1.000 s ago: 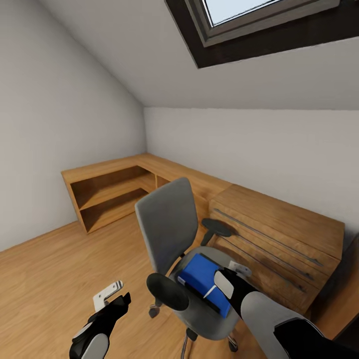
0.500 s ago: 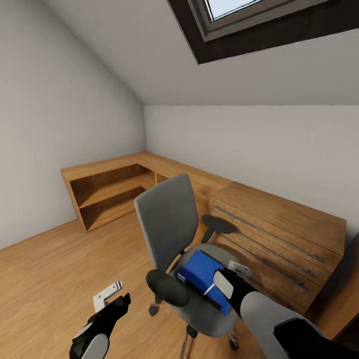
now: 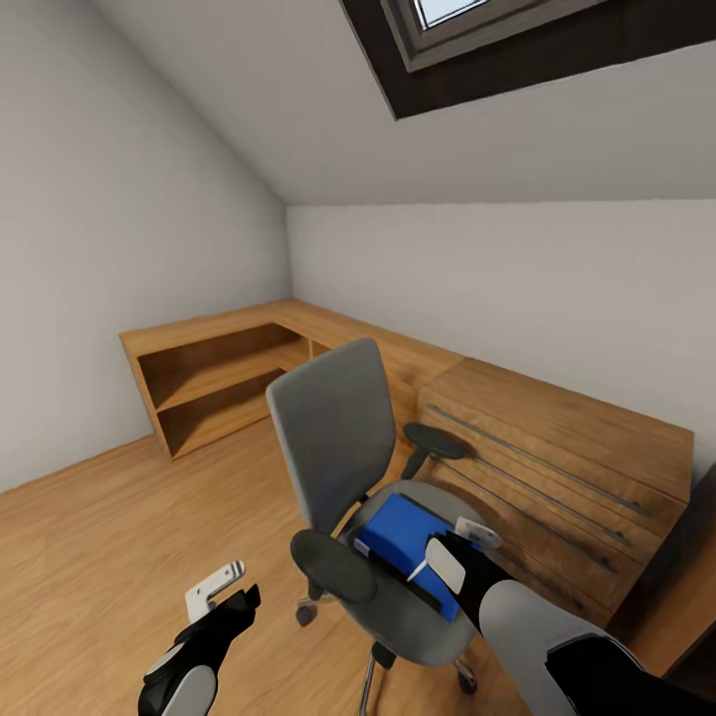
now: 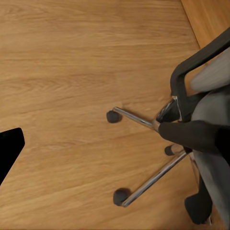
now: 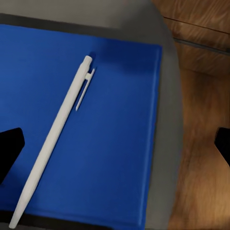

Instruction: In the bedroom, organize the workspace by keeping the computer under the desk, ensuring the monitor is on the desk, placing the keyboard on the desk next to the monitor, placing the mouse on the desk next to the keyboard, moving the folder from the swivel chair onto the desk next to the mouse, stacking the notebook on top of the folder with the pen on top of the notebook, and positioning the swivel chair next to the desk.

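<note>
The swivel chair [image 3: 333, 438] stands mid-room with its grey back toward the corner. On its seat lies the blue folder [image 3: 398, 529], and the white pen [image 3: 419, 575] rests on top of it. My right gripper [image 3: 462, 544] hovers just over the folder's near end. In the right wrist view it is open [image 5: 117, 143], its fingertips [image 5: 9, 148] straddling the folder [image 5: 120, 120] and the pen [image 5: 55, 139]. My left gripper [image 3: 227, 589] hangs open over the floor left of the chair, above the chrome base [image 4: 143, 122]. The desk, monitor, keyboard, mouse, computer and notebook are out of view.
A wooden cabinet [image 3: 557, 467] with long metal bar handles stands close behind the chair at the right. A low wooden shelf unit [image 3: 219, 378] runs into the corner. Open wooden floor [image 3: 99, 537] lies to the left. A skylight [image 3: 477, 30] sits in the sloped ceiling.
The whole picture has shifted slightly, so the camera moved. The chair sits a little higher and to the left in the view. Both arms keep their pose.
</note>
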